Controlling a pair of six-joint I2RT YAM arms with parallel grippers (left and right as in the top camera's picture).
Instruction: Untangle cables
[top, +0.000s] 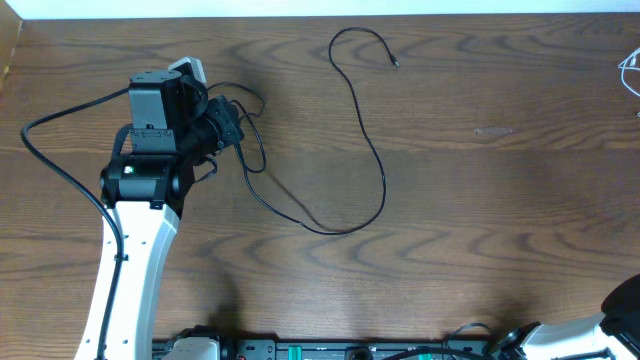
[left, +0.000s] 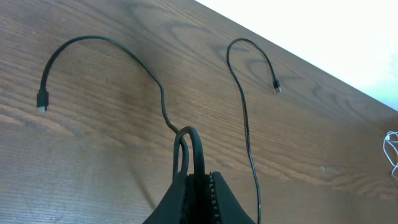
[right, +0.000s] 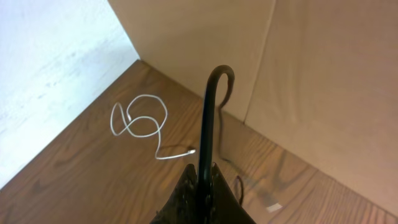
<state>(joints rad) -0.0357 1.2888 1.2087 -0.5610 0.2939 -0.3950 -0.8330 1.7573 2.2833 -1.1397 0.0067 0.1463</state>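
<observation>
Black cable (left: 188, 129) in clenched left pincer (left: 196, 177), second cable (right: 206, 124) in clenched right pincer (right: 202, 177), its ends hidden.

Soft light, possibly blown-out whites

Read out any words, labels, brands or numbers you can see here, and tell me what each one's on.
None can be read. The left arm, the black cables, the white cable and the wooden table show no print. The hardware along the table's near edge is too small to tell.
</observation>
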